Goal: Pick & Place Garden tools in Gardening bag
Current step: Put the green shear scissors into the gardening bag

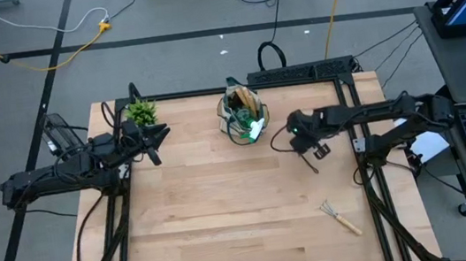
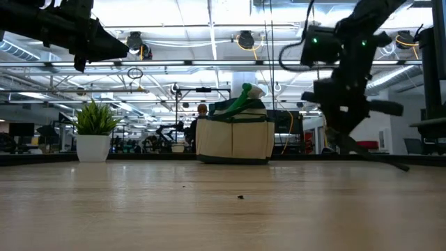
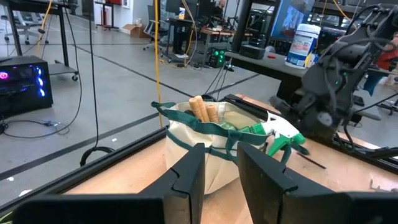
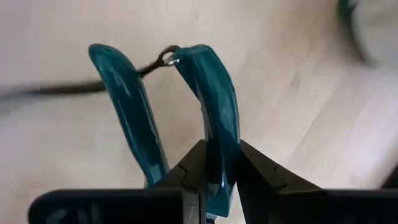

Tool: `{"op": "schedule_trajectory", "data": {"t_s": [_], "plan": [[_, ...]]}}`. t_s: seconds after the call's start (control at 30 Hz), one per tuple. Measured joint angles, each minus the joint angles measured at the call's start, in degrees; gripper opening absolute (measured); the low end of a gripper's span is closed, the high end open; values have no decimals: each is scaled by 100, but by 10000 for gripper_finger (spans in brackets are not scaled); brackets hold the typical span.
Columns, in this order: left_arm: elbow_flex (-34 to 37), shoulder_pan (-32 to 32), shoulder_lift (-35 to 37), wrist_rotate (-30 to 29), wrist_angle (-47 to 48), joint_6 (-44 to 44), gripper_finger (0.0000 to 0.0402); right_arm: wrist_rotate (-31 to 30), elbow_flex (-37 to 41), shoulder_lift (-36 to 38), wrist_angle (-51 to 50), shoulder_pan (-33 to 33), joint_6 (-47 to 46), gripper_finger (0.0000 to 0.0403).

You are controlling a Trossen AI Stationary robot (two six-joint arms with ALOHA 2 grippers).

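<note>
Gardening bag (image 1: 244, 116) at the table's (image 1: 227, 229) far edge, spray bottle (image 1: 253, 129) and wooden handles inside; right gripper (image 4: 214, 163) beside it, clamping teal-handled shears (image 4: 211, 106) (raised); left gripper (image 3: 217, 165) parted near plant (image 1: 141, 113); hand rake (image 1: 341, 216) near right.

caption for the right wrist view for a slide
Right end effector clamps one teal handle of the pruning shears above the wooden table.

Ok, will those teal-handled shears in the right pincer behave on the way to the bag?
Probably stiff, but the right pincer grips only one handle of the shears, so the free handle may swing. The glossy plastic could slip or pivot. The dark cord at the handle tips might snag.
</note>
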State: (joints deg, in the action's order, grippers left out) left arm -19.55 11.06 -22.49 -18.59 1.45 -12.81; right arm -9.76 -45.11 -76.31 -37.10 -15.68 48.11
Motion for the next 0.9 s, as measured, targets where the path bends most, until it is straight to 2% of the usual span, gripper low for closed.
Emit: {"op": "schedule_trajectory", "data": {"t_s": [0.2, 0.43, 0.7, 0.9], "plan": [[-1, 1, 0, 4, 1, -1, 99, 1172, -563, 2, -24, 0, -679, 49], [-1, 1, -1, 9, 1, -5, 99, 3207, -1037, 7, -48, 2, -1532, 49], [0, 1, -1, 26, 2, -16, 99, 5329, -1179, 9, 77, 2, -2441, 49], [0, 1, -1, 26, 2, -16, 99, 6895, -1179, 9, 761, 6, -3391, 49]]}}
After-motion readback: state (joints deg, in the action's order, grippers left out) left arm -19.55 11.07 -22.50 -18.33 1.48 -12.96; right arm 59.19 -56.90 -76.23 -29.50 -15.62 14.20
